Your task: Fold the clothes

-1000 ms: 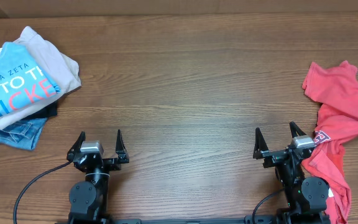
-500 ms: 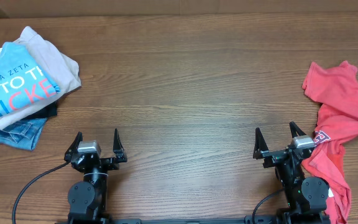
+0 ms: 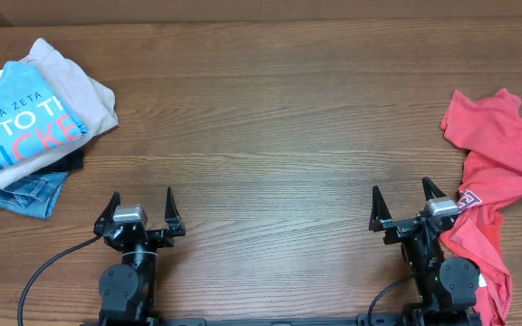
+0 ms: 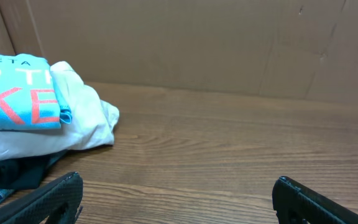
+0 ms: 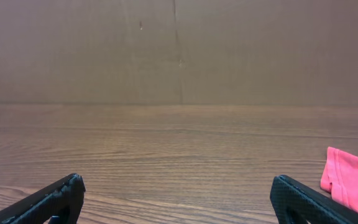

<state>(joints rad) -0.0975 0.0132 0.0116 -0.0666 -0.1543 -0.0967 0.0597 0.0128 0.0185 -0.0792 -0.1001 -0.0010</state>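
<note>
A folded sky-blue T-shirt [image 3: 21, 127] with white and red letters tops a pile at the far left; the left wrist view shows it too [image 4: 17, 93]. At the right edge lies a crumpled red T-shirt [image 3: 492, 158], its lower part draped beside the right arm. A corner of the red T-shirt [image 5: 353, 177] appears in the right wrist view. My left gripper [image 3: 140, 196] is open near the front edge, empty, well right of and below the pile. My right gripper [image 3: 401, 189] is open and empty, just left of the red cloth. Both the left gripper [image 4: 178, 180] and the right gripper [image 5: 176, 180] have bare wood between their jaws.
Under the blue shirt lie a cream garment [image 3: 84, 91], a dark piece [image 3: 72, 161] and blue denim [image 3: 16, 192]. A brown cardboard wall [image 4: 166, 43] backs the table. A black cable [image 3: 48, 264] runs from the left arm.
My left gripper has shifted slightly to the left, then stopped. The right arm and the clothes have not moved.
</note>
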